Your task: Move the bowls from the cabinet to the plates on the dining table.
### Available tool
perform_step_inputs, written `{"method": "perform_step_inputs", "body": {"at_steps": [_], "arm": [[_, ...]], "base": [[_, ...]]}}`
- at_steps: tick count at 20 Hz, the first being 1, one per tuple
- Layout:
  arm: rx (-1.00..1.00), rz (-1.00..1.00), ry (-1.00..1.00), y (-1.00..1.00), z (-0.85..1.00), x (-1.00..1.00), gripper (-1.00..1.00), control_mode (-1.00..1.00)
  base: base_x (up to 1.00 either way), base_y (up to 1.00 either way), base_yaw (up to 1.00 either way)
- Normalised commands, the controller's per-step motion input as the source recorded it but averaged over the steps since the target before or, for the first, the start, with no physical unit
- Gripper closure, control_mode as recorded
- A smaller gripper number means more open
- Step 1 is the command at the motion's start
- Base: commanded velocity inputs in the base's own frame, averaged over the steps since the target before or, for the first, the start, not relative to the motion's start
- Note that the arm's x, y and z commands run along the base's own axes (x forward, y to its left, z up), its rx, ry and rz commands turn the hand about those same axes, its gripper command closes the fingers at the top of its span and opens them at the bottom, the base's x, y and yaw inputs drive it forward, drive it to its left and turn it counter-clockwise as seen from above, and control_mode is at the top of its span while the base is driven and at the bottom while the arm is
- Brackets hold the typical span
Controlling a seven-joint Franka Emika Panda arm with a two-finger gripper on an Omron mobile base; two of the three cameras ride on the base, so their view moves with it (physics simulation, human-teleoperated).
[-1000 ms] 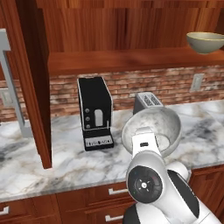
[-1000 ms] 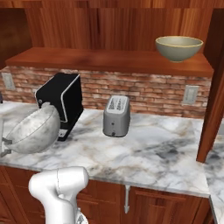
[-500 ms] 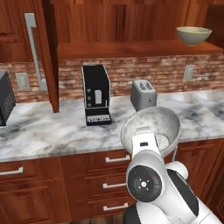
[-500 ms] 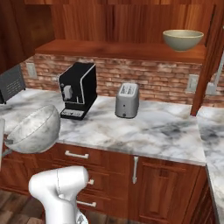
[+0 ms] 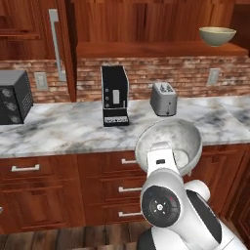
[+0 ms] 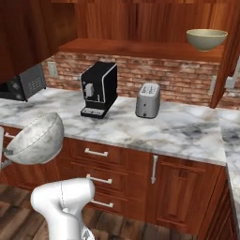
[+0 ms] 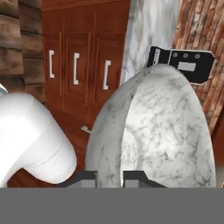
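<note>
At four o'clock in the left base view, the pale grey-white speckled round bowl [image 5: 172,141] hangs tilted before the drawers, off the marble table [image 5: 63,132]; a tan-beige round bowl [image 5: 217,35] stands on the wooden cabinet shelf [image 5: 146,49] at one o'clock.

Right base view: the speckled bowl is at eight o'clock, the tan bowl at one o'clock.

Hand view: the jaws stand narrow, pinching the speckled bowl's rim at six o'clock.
</note>
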Motion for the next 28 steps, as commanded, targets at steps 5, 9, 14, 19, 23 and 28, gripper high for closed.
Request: {"method": "perform_step_inputs", "body": {"at_steps": [5,9,14,19,23,28], "arm": [[0.0,0.0,0.0,0.0,0.0,0.0,1.0,1.0],[0.0,0.0,0.0,0.0,0.0,0.0,1.0,1.0],[0.0,0.0,0.0,0.0,0.0,0.0,1.0,1.0],[0.0,0.0,0.0,0.0,0.0,0.0,1.0,1.0],[0.0,0.0,0.0,0.0,0.0,0.0,1.0,1.0],[0.0,0.0,0.0,0.0,0.0,0.0,1.0,1.0]], "base": [[0.0,0.34,0.34],[0.15,0.4,0.38],[0.2,0.46,0.41],[0.06,0.33,0.31],[0.05,0.26,0.24],[0.38,0.44,0.16]]}}
